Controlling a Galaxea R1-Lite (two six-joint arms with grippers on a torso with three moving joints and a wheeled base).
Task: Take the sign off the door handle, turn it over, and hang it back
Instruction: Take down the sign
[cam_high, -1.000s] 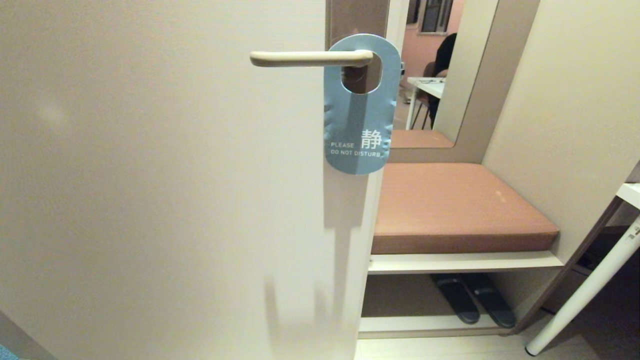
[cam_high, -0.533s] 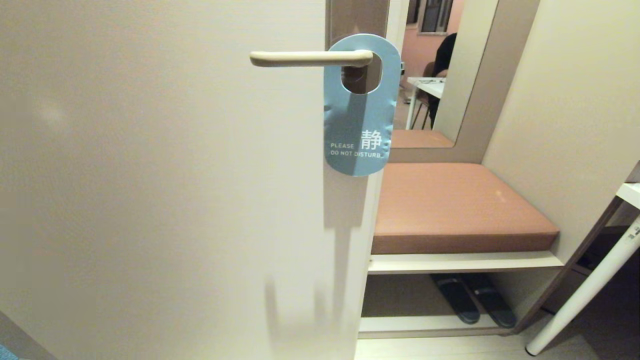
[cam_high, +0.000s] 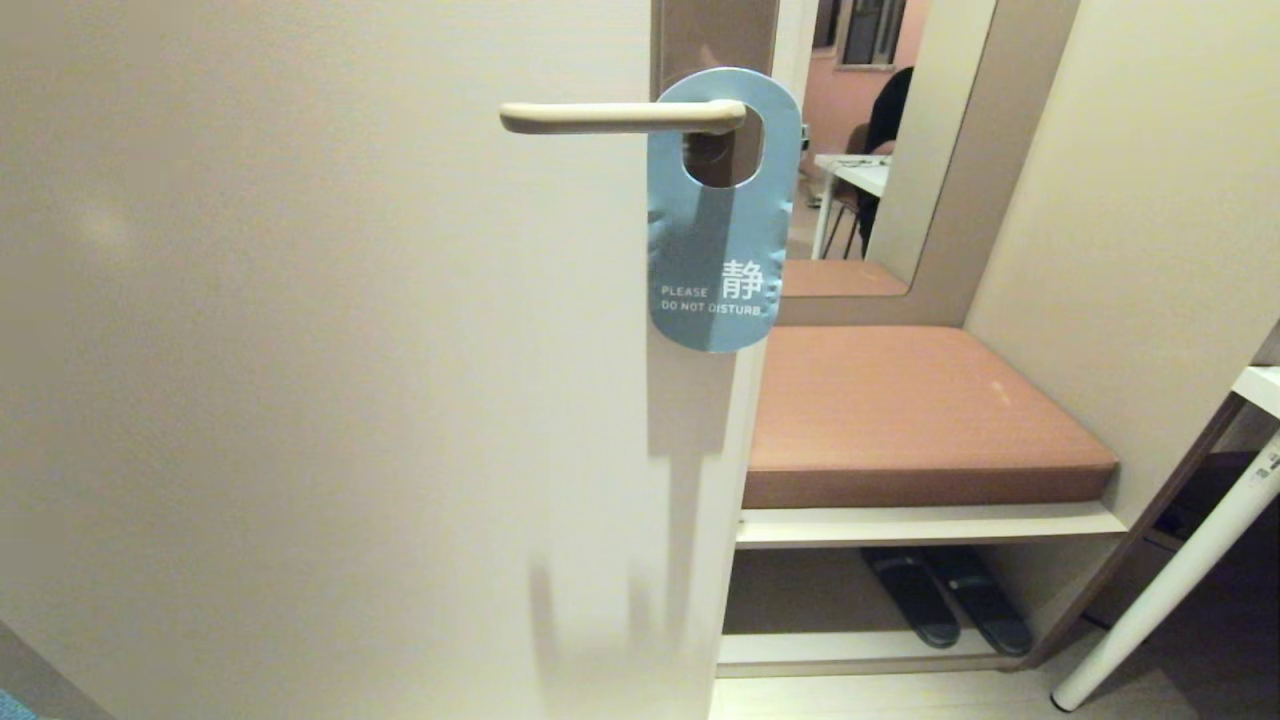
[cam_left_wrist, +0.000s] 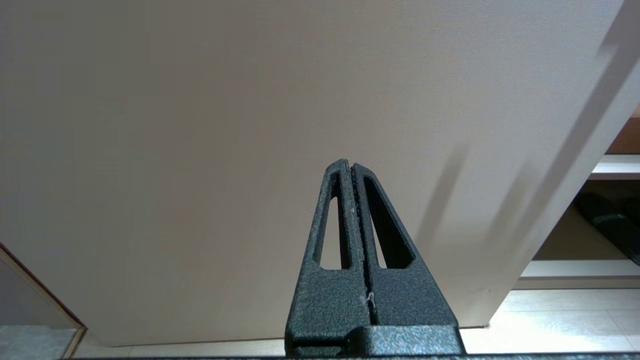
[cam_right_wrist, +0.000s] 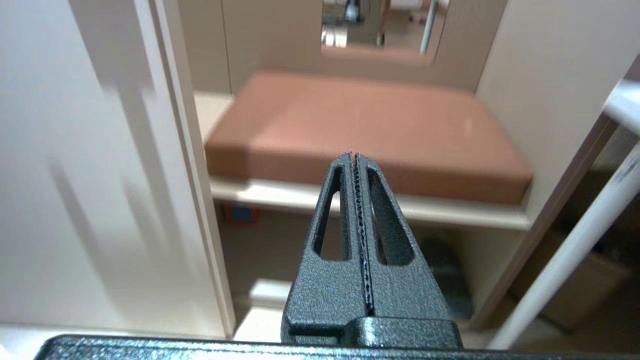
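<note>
Head view: blue rounded oblong card sign (cam_high: 722, 215) hangs by its hole on the slim cream-beige lever door handle (cam_high: 620, 117), at about 12 o'clock in frame, blue "PLEASE DO NOT DISTURB" side facing out. Handle sits on a tall brown-grey plate (cam_high: 712, 35) near the edge of the pale beige door (cam_high: 320, 400). Neither arm shows in this view. At 3 o'clock from the sign, a brown cushioned bench (cam_high: 920, 410) in a cream alcove; dark slippers (cam_high: 945, 595) on the shelf under it at 5 o'clock. White table leg (cam_high: 1170, 585) at 4 o'clock.

Left wrist view: left gripper (cam_left_wrist: 351, 167), black, fingers pressed together, holding nothing, pointed at the bare door face low down, apart from it.

Right wrist view: right gripper (cam_right_wrist: 354, 157), black, fingers closed together and empty, pointed toward the bench front beside the door edge.
</note>
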